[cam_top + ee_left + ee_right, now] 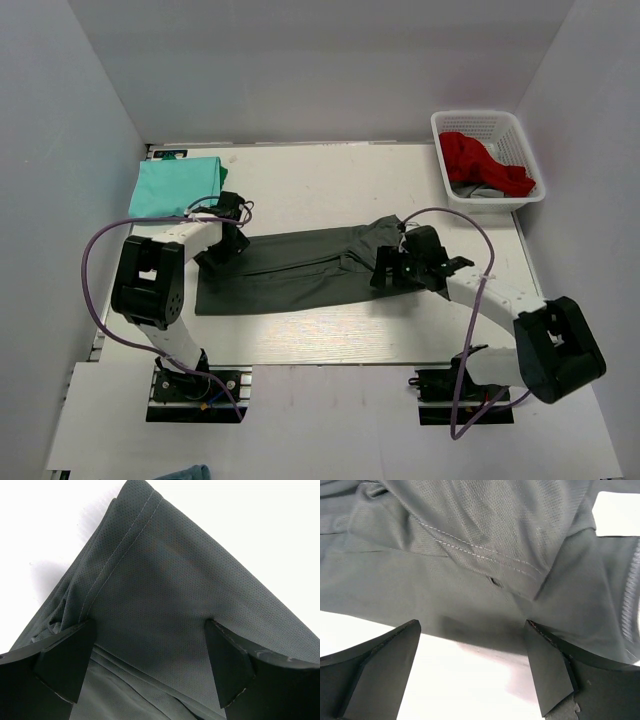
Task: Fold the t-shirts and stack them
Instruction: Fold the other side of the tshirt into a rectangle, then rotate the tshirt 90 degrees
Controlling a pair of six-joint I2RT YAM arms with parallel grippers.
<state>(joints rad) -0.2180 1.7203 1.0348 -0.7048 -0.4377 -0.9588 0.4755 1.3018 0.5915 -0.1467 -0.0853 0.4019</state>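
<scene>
Both claws stand wide open and grip nothing. My left claw point(149, 632) hangs over the hem corner at the 9 o'clock end of the charcoal t-shirt point(290, 270), which lies mid-bench as a long band. My right claw point(472, 630) hangs over its rumpled 3 o'clock end. I judge the lengthwise fold done. Next I should pinch 1 end and carry it across, then stack the shirt on the folded mint t-shirt point(175, 187) at 10 o'clock. The bunched sleeve may spoil the fold. The basket point(478, 114) with a red garment point(480, 160) sits clear at 2 o'clock.
</scene>
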